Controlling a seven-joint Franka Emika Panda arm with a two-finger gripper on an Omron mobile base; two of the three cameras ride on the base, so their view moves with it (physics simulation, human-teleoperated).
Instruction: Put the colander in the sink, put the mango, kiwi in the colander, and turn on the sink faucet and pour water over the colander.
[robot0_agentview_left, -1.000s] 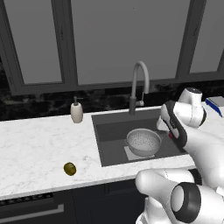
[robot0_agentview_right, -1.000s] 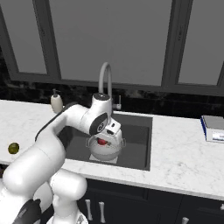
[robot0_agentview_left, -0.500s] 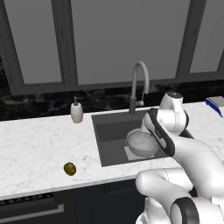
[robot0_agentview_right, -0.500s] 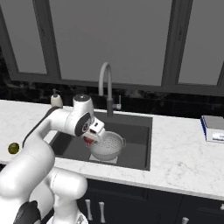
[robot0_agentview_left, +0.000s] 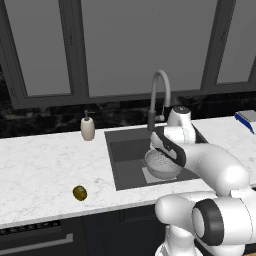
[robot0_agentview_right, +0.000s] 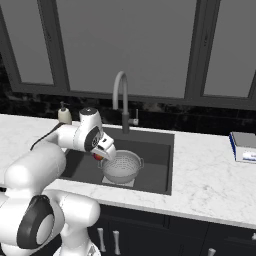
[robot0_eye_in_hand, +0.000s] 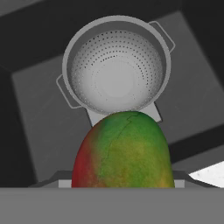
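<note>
Left base view: my gripper (robot0_agentview_left: 161, 146) sits over the sink (robot0_agentview_left: 125, 165), just above the colander (robot0_agentview_left: 162, 164) resting on the basin floor. The kiwi (robot0_agentview_left: 79, 192) lies on the counter (robot0_agentview_left: 45, 175), well off to the hand's left. Faucet (robot0_agentview_left: 159, 95) stands close behind the wrist; I judge a lift could clip the spout.

Right base view: gripper (robot0_agentview_right: 102, 152) pinches the mango (robot0_agentview_right: 97, 156), a red sliver at the fingers, just left of the colander (robot0_agentview_right: 121, 167) rim.

Hand view: mango (robot0_eye_in_hand: 122, 151) held nearest the hand, colander (robot0_eye_in_hand: 116, 65) open ahead and below. Release here risks the fruit striking the near rim and rolling onto the sink floor; open room lies forward.
</note>
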